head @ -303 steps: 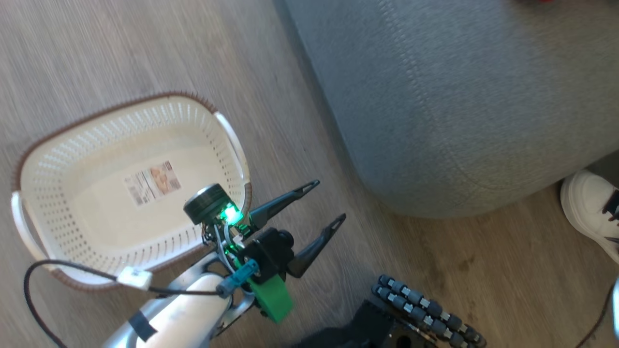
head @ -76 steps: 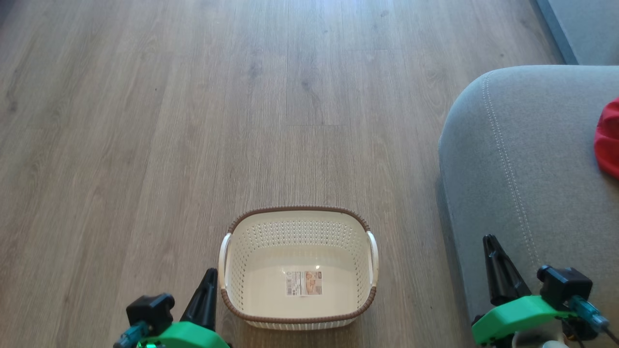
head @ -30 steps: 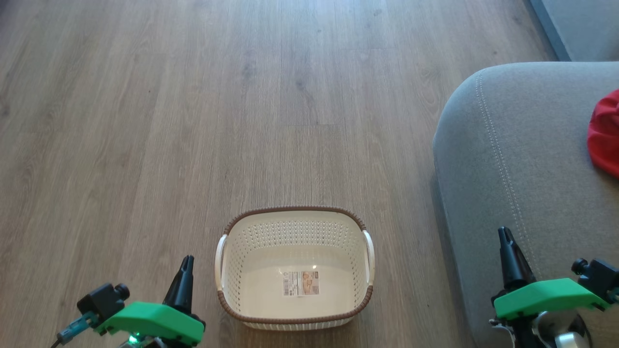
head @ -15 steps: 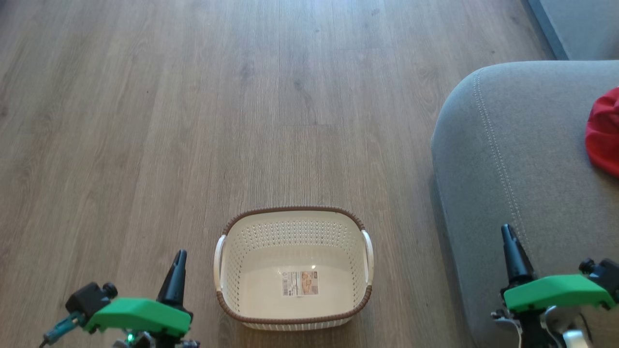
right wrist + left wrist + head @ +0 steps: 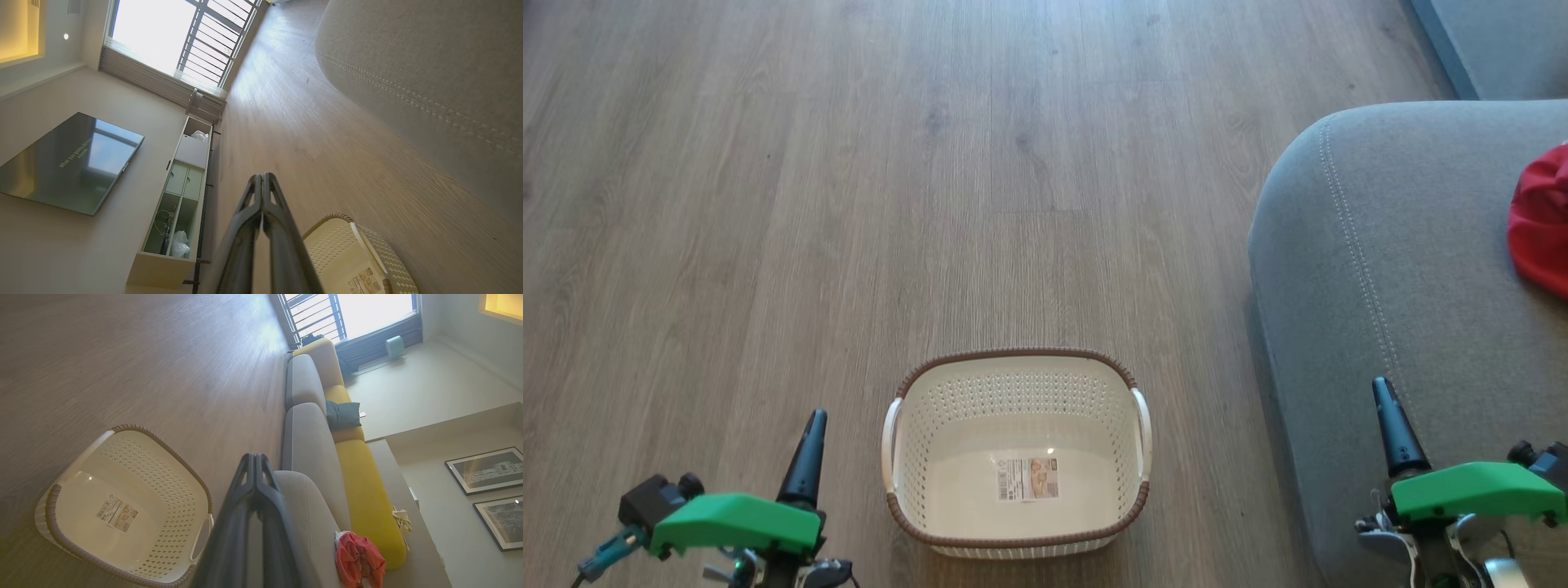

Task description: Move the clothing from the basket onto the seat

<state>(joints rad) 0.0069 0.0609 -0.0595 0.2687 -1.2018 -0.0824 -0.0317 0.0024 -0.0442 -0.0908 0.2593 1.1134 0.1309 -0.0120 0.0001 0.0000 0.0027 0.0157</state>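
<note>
The cream basket point(image 5: 1013, 371) with a brown rim stands on the wooden floor with just a label sticker on its bottom; it is also in the left wrist view point(image 5: 65, 514) and the right wrist view point(image 5: 367, 245). Red clothing point(image 5: 1542, 220) lies on the grey seat point(image 5: 1372, 269) at the right edge, seen also as the clothing point(image 5: 359, 559) on the seat point(image 5: 308, 445). My left gripper point(image 5: 814, 420) is shut and holds nothing, left of the basket. My right gripper point(image 5: 1380, 388) is shut with nothing in it, over the seat's front corner point(image 5: 429, 81).
Wooden floor point(image 5: 849, 204) spreads ahead and to the left. A yellow backrest point(image 5: 359, 490) with a dark cushion point(image 5: 343, 414) runs along the sofa. A low shelf unit point(image 5: 179, 192) and a wall screen point(image 5: 69, 163) stand across the room.
Both arms have drawn slightly outward in the head view. The picture has shifted a little, so the camera moved; the basket and clothing have stayed put.
</note>
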